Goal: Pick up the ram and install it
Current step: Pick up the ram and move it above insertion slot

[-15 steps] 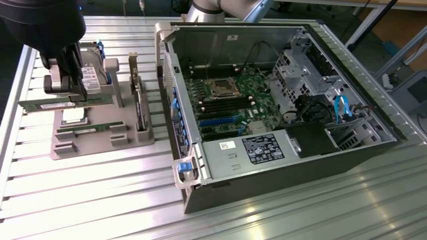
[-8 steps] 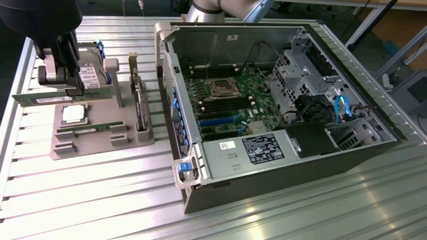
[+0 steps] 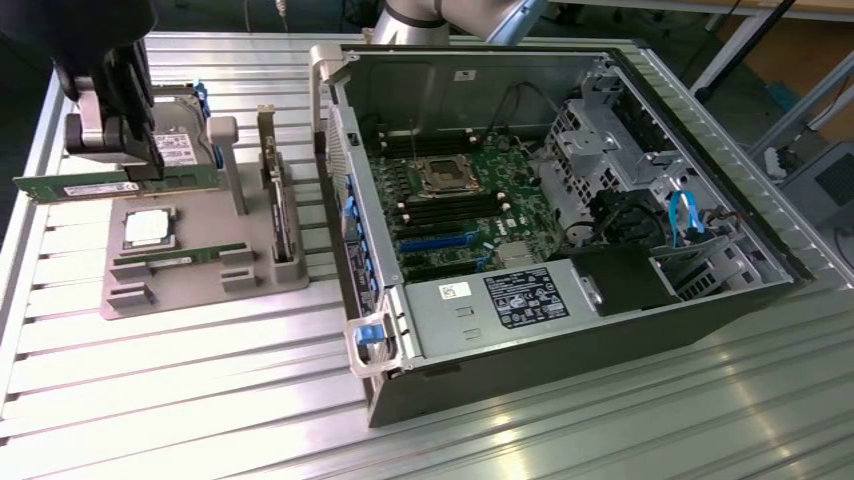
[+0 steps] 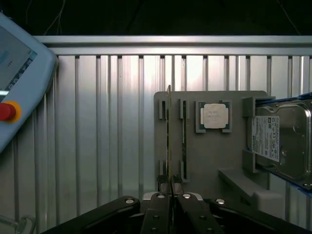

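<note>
The ram point(image 3: 94, 186) is a long thin green stick with a whitish label. It hangs level above the grey holder tray point(image 3: 200, 285) at the exterior view's left, with my gripper point(image 3: 131, 172) shut on it from above. In the wrist view the ram point(image 4: 169, 131) shows edge-on as a thin line, pinched between the black fingers point(image 4: 158, 212) of my gripper point(image 4: 170, 195). A second green stick point(image 3: 180, 258) lies in a slot of the tray. The open computer case point(image 3: 694, 320) lies at the exterior view's right, with the motherboard point(image 3: 467, 210) and its dark memory slots point(image 3: 427, 205) exposed.
The tray also carries a square silver processor point(image 3: 147, 228), a hard drive point(image 4: 282, 141) and an upright expansion card point(image 3: 278, 215). A teach pendant with a red button point(image 4: 7, 111) lies on the ribbed metal table point(image 3: 200, 400). The case's raised side wall point(image 3: 350, 200) stands between tray and motherboard.
</note>
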`<state>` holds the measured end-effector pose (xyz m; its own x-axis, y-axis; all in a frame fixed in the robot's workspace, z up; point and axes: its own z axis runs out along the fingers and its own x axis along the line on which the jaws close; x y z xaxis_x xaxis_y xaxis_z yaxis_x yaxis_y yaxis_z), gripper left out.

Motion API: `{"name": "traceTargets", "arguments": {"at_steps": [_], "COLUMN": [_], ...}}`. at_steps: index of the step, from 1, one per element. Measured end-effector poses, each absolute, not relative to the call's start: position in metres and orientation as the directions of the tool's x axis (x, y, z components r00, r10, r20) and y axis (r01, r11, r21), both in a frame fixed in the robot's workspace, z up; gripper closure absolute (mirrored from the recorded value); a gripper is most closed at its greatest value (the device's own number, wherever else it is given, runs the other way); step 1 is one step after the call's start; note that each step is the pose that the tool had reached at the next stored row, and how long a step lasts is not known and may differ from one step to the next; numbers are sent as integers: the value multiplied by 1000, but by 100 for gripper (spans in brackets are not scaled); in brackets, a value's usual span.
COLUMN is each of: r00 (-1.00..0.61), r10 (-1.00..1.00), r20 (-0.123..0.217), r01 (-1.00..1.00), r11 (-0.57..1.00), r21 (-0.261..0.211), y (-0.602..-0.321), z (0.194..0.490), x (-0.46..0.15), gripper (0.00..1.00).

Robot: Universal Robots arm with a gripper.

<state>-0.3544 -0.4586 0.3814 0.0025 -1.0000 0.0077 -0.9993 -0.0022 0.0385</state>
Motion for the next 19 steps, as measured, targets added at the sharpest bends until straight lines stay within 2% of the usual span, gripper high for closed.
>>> {"name": "traceTargets", "arguments": {"at_steps": [19], "r00": [3], "r10": [-1000], "r20": [8], "r01": [-999], "r11": [-2], "r21": [39], "y": [-459], "z": [382], "x": [-332], "gripper": [88]}}
